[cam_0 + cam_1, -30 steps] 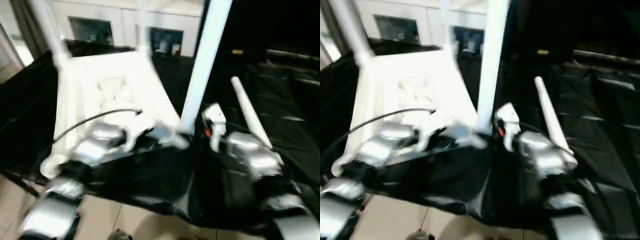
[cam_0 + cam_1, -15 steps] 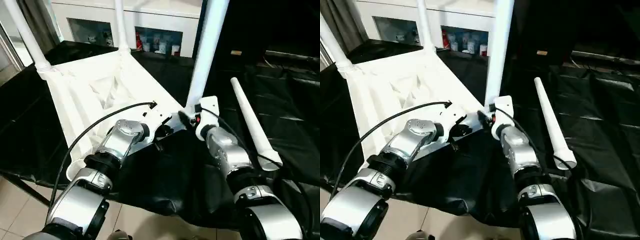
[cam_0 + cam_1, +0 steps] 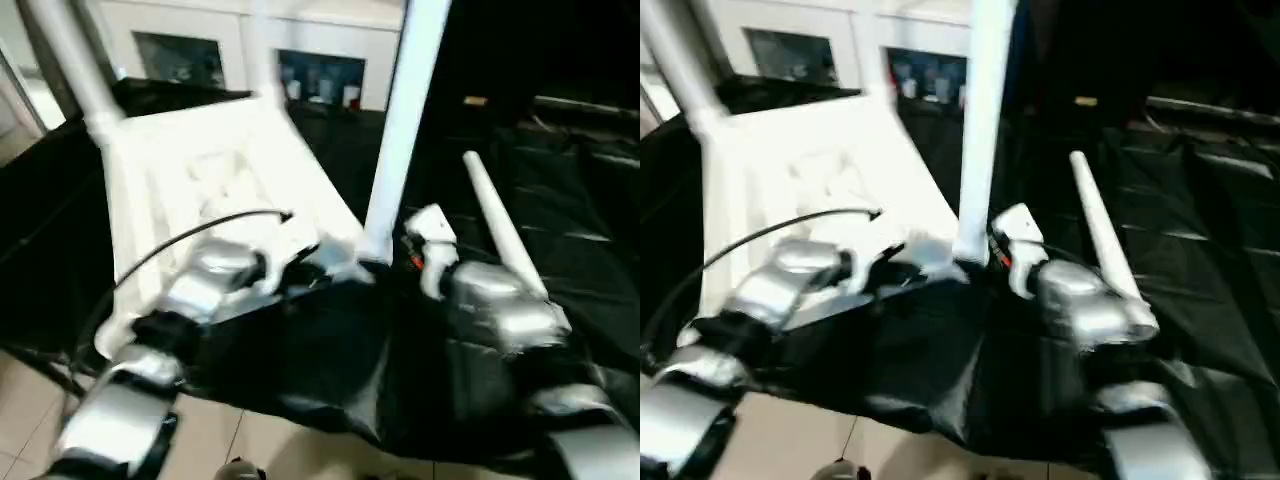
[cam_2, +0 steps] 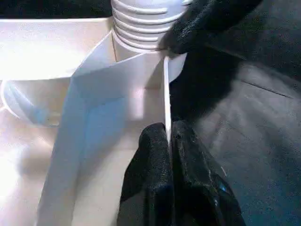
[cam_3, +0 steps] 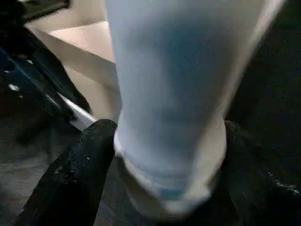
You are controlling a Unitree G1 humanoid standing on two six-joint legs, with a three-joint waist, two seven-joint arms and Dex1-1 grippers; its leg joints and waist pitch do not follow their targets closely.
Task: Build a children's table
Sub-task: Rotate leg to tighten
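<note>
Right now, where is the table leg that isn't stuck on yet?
The loose leg lies flat on the black cloth on the robot's right side, just beyond the right arm and to the right of the upright leg at the tabletop's near corner.

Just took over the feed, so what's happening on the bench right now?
The tabletop lies upside down on the black cloth, with three legs standing in its corner sockets. The left gripper pinches the rim beside the near socket, while the right gripper clasps the base of the near leg. The fourth leg lies loose on the cloth to the right.
</note>
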